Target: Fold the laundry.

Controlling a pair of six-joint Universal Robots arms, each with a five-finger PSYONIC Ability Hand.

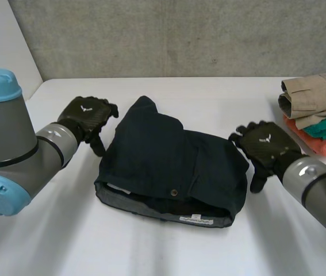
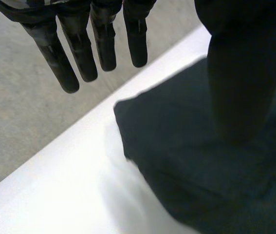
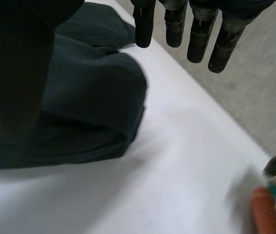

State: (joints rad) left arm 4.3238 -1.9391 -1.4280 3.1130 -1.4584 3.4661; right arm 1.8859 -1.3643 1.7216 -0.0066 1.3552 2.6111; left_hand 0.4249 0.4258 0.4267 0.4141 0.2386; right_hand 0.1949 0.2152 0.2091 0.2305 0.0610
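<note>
- Head view, left side: the left hand (image 1: 88, 115) hangs just beside the far left corner of the dark blue pants (image 1: 168, 167). In the left wrist view its fingers (image 2: 62, 63) are straight and apart — they hold nothing.
- Middle: the pants lie in a folded bundle on the white table (image 1: 48, 241), with the waistband at the near edge. Their long way runs side to side, from one hand to the other.
- Right: the right hand (image 1: 264, 144) is at the pants' right edge; I cannot tell if it touches. Its fingers (image 3: 196, 34) are straight and spread too, with nothing in them.
- Far right: a stack of folded clothes (image 1: 318, 109) sits well apart from the pants.
- I think the next fold needs both hands — the cloth lies inward from each, and both look about equally near.
</note>
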